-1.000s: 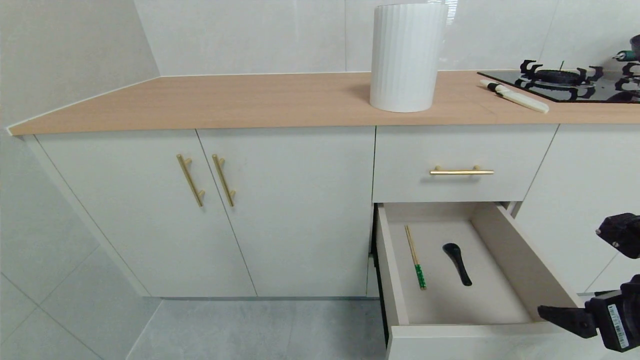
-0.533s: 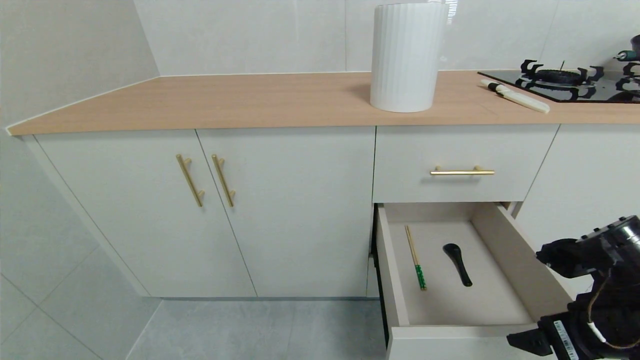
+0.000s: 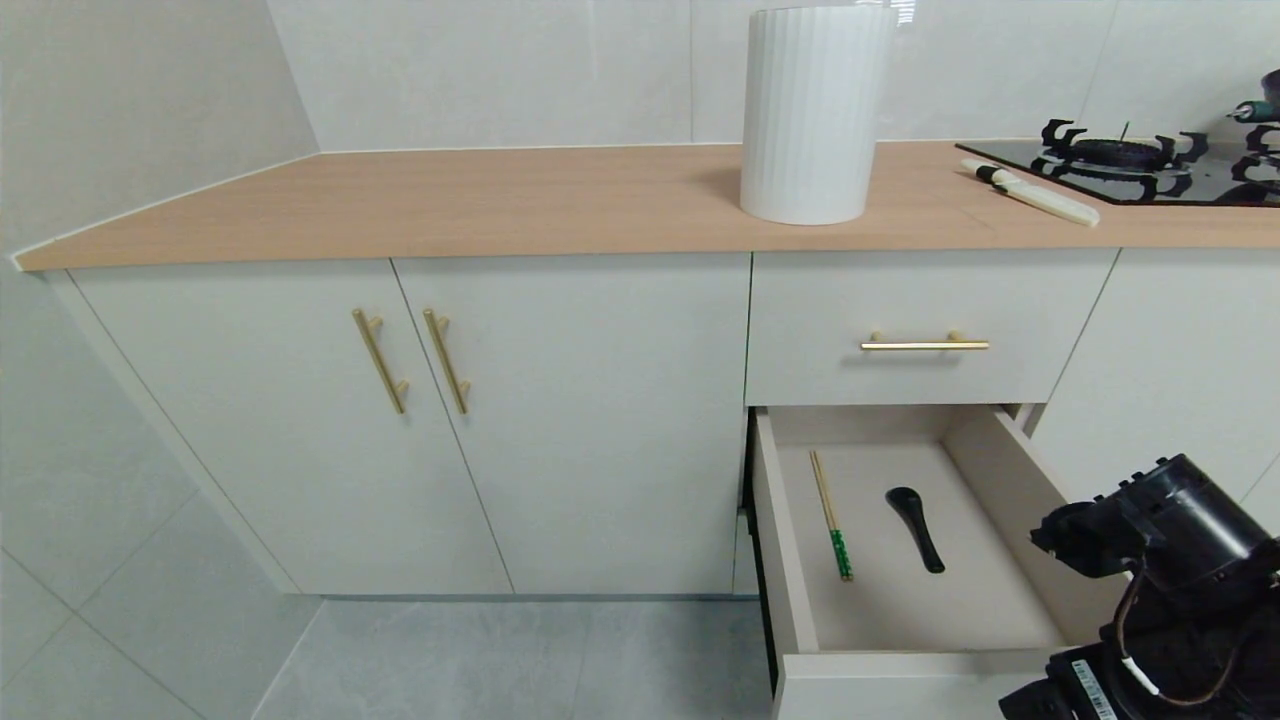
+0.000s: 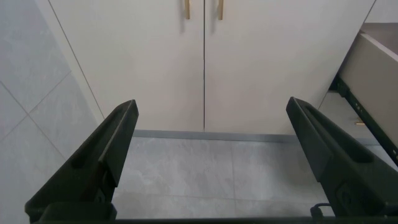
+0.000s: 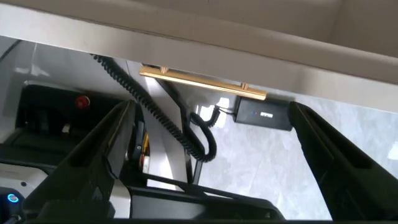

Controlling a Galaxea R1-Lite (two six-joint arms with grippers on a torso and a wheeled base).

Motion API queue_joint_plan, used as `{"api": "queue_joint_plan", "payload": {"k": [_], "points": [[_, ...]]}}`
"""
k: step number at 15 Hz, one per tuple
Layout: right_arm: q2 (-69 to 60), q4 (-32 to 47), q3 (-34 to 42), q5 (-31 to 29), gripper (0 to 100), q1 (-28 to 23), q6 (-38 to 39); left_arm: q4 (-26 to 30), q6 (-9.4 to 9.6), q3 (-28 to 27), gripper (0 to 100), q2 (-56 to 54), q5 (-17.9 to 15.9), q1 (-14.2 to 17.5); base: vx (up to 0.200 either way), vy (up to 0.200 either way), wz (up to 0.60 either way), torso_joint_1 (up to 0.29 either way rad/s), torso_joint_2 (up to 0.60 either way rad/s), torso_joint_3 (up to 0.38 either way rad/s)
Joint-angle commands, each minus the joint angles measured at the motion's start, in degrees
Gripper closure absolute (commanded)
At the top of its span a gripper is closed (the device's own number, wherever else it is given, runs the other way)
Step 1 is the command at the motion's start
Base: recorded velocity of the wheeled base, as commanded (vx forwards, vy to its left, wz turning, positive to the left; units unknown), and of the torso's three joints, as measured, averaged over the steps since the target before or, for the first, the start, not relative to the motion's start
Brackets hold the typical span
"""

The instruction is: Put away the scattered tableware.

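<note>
Wooden green-tipped chopsticks and a black soup spoon lie in the open pale drawer; cream knife on the wood counter looks left to stow. Right gripper gapes wide, empty.

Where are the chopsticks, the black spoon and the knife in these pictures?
chopsticks (image 3: 829, 513), head view, middle of the shafts.
black spoon (image 3: 919, 530), head view, on its handle.
knife (image 3: 1045, 200), head view, on the pale blade.

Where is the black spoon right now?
In the head view, the black spoon lies inside the open beige drawer, just right of the green-tipped wooden chopsticks.
</note>
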Motion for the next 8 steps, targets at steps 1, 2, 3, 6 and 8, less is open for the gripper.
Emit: {"api": "queue_joint_plan", "payload": {"k": [1, 2, 3, 6, 8], "points": [[2.1, -0.2, -0.3, -0.1, 0, 0.0, 1.0, 0.0, -0.02, 0.0, 0, 0.0, 0.0, 0.0, 0.000, 0.000, 0.00, 0.000, 0.00, 0.000], [2.4, -0.4, -0.5, -0.1, 0, 0.0, 2.0, 0.0, -0.02, 0.0, 0, 0.0, 0.0, 0.0, 0.000, 0.000, 0.00, 0.000, 0.00, 0.000], [2.5, -1.0, -0.6, -0.1, 0, 0.0, 2.5, 0.0, -0.02, 0.0, 0, 0.0, 0.0, 0.0, 0.000, 0.000, 0.00, 0.000, 0.00, 0.000], [3.1, -3.0, -0.3, -0.3, 0, -0.1, 2.7, 0.0, -0.02, 0.0, 0, 0.0, 0.0, 0.0, 0.000, 0.000, 0.00, 0.000, 0.00, 0.000], [4.3, -4.1, -0.1, -0.3, 0, -0.2, 3.8, 0.0, -0.02, 0.0, 0, 0.0, 0.0, 0.0, 0.000, 0.000, 0.00, 0.000, 0.00, 0.000]]}}
